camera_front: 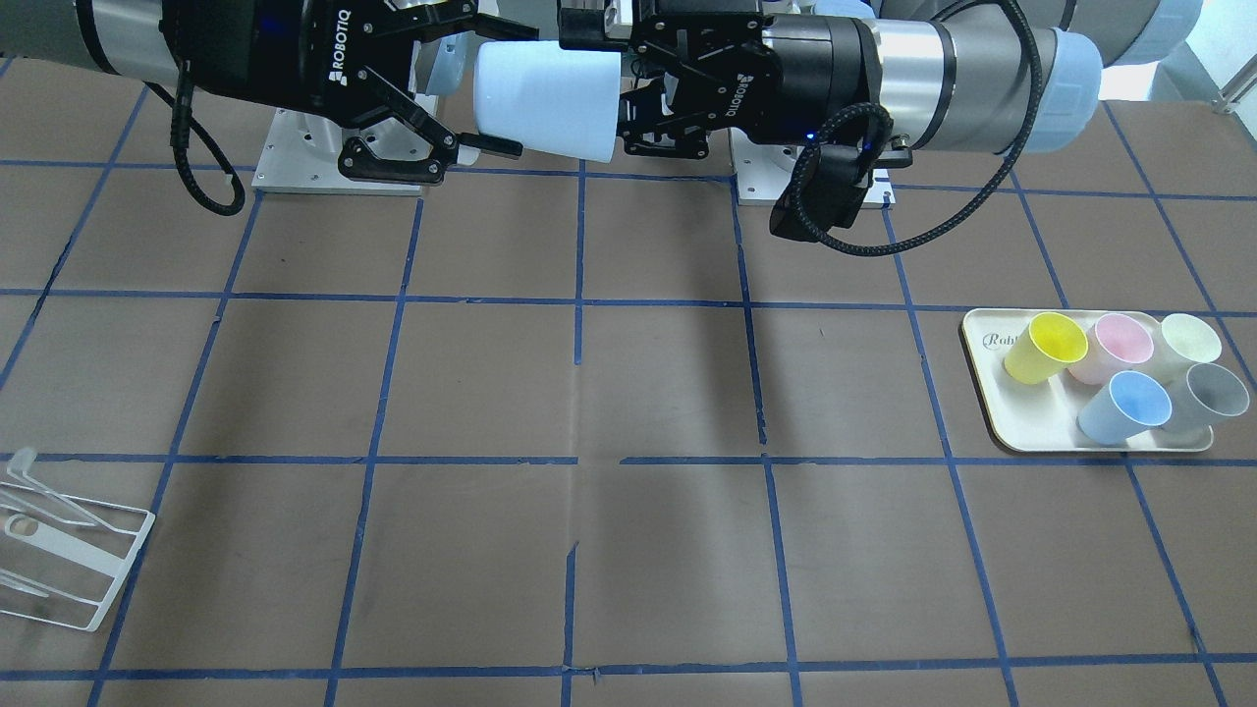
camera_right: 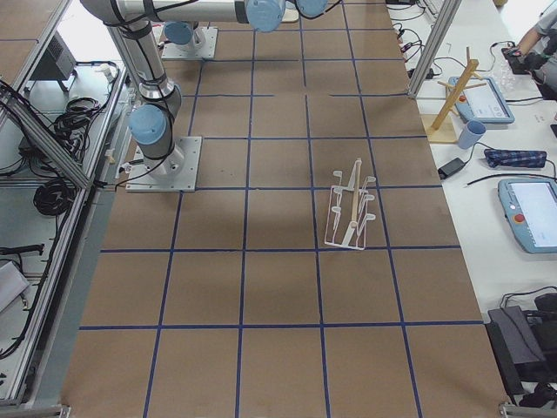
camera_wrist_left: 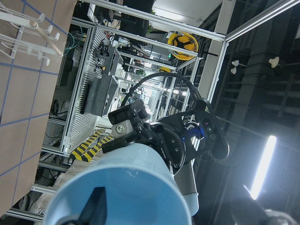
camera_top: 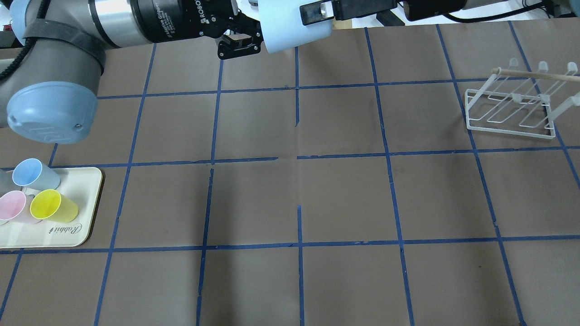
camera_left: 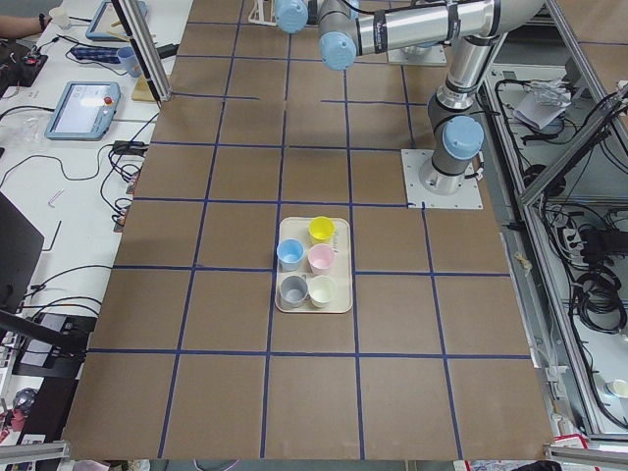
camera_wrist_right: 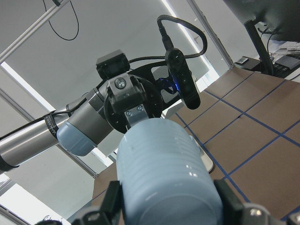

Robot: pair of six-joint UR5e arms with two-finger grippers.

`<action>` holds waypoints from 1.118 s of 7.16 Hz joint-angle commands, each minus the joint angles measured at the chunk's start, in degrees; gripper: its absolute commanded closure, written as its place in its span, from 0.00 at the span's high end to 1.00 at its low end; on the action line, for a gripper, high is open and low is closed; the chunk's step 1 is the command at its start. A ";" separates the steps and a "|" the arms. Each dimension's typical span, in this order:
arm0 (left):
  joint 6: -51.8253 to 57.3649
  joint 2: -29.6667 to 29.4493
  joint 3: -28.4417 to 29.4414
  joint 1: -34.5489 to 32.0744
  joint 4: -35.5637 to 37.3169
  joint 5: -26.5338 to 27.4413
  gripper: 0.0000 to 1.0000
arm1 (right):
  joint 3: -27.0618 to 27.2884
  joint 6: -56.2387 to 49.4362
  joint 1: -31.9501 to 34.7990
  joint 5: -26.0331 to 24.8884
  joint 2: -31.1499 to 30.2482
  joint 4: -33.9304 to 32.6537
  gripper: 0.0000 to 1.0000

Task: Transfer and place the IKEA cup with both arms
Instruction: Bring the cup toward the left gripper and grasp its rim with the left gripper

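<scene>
Exterior front-facing shows the brown gridded desk (camera_front: 628,393) under everything. High over its middle, the left arm (camera_front: 982,88) and the right arm (camera_front: 128,39) reach toward each other, nearly in one line. On the robot's left a cream tray (camera_front: 992,393) carries five other cups. On its right lies a white wire rack (camera_front: 69,560), well apart from where the arms meet.

Between the two wrists the IKEA cup (camera_front: 560,98) hangs in the air, clear of the desk. Its long axis is about level and runs from one hand to the other. The mouth faces the left hand (camera_front: 636,103), which is open at the rim, with one finger (camera_wrist_left: 96,206) inside the bright blue interior. The base points at the right hand (camera_front: 501,88), which has closed on that narrow end, a finger on either side of it.

By my judgement the handover is midway: the right hand has closed on the base, and the left is open at the rim.
</scene>
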 commanded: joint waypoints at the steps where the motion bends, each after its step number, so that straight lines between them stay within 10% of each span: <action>1: -1.71 0.00 0.00 -0.03 0.33 0.08 0.38 | 0.00 0.73 -0.01 0.06 -0.15 -0.09 0.61; 3: -1.89 0.08 0.00 -0.03 0.33 0.17 0.38 | -0.09 2.84 -0.01 -0.11 -0.15 -0.61 0.69; 4: -1.89 0.08 0.00 -0.03 0.33 0.17 0.38 | -0.18 4.07 -0.01 -0.28 -0.24 -0.62 1.00; 6: -3.29 0.08 0.09 -0.03 0.94 0.26 0.39 | -0.26 4.17 -0.01 -0.37 -0.24 -0.70 1.00; 8: -3.47 0.08 0.09 0.06 2.00 0.43 0.19 | -0.79 4.34 -0.01 -0.72 -0.24 -0.44 1.00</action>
